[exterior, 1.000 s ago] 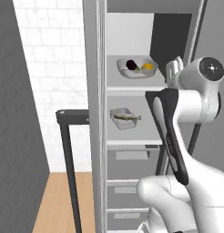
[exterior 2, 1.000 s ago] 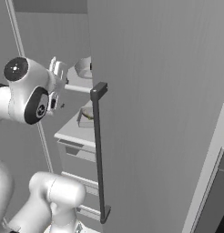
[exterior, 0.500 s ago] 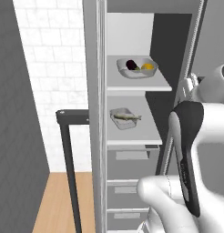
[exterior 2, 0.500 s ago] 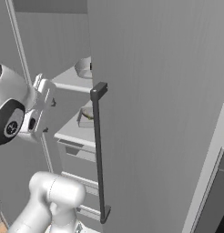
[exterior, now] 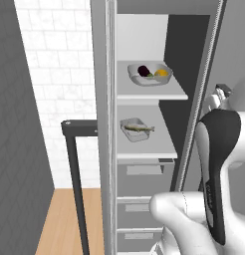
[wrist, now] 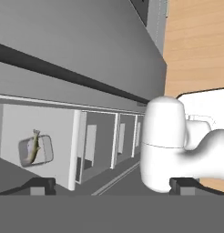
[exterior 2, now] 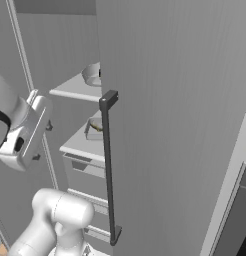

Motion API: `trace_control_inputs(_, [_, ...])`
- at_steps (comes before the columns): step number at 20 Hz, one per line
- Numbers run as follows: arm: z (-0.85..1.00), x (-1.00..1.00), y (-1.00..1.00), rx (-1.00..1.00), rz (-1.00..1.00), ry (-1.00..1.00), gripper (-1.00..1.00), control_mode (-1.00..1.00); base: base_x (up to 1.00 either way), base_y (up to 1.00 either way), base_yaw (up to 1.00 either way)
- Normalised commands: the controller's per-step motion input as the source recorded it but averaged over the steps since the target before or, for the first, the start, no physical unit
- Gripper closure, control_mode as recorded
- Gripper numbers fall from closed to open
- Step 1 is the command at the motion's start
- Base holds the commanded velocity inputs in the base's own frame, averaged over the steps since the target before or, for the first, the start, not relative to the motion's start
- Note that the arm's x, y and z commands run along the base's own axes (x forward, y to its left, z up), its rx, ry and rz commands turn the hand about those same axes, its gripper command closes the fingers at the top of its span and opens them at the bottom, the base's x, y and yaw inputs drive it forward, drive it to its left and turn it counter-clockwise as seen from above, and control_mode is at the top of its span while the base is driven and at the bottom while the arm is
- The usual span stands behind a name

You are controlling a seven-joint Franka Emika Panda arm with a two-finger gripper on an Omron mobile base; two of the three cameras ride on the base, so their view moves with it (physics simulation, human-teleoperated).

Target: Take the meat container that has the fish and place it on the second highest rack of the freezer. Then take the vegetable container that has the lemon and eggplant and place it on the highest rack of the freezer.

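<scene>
Two containers in the open freezer [exterior: 144,47], one per rack. Upper rack [exterior: 154,92], upper centre of the left base view: vegetable container [exterior: 150,74] with one dark eggplant [exterior: 143,70] and one yellow lemon [exterior: 162,73]. Rack below [exterior: 144,149], mid-frame: meat container [exterior: 134,129] holding a single fish [exterior: 139,128] — seen again at the left edge of the hand view. Three drawers [exterior: 139,177] stacked beneath. One dark door handle [exterior 2: 109,165], upright, centre of the right base view. Hand [wrist: 112,186] at the bottom of its own view, fingertips [wrist: 38,185] wide apart, clasping nothing — well clear of both containers.
</scene>
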Motion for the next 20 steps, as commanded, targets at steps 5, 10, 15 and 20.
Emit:
trace_control_inputs(5, [-0.28, 0.00, 0.03, 0.00, 0.00, 0.17, -1.00, -1.00, 0.00, 0.00, 0.00])
trace_control_inputs(10, [-0.48, 0.00, 0.15, 0.00, 0.00, 0.03, -1.00, -1.00, 0.00, 0.00, 0.00])
trace_control_inputs(15, [-0.35, 0.00, 0.01, 0.00, 0.00, -0.03, -1.00, -1.00, 0.00, 0.00, 0.00])
trace_control_inputs(20, [-0.18, 0.30, 0.00, 0.00, 0.00, -0.03, -1.00, -1.00, 0.00, 0.00, 0.00])
